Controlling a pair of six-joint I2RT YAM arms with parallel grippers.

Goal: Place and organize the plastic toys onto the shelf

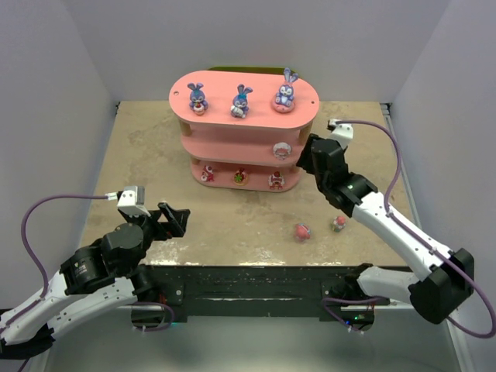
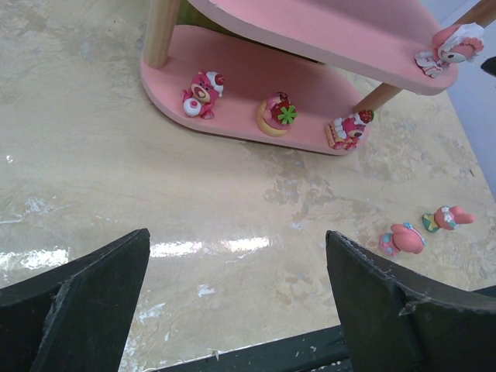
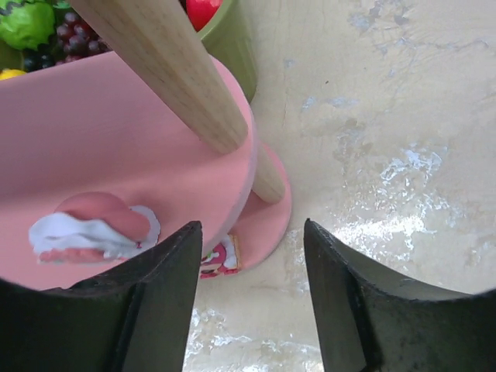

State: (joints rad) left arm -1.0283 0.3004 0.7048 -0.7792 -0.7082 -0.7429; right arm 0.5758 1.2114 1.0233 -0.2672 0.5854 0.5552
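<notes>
left spread wide, right half open, empty: right tool (image 3: 249,226) by shelf (image 3: 116,132) middle board, left tool (image 2: 236,236) above table (image 2: 116,178)

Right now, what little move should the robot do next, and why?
Probably draw the open, empty right gripper back from the pink three-tier shelf toward the two small pink plastic figures lying on the beige table; only those two are not yet shelved.
</notes>
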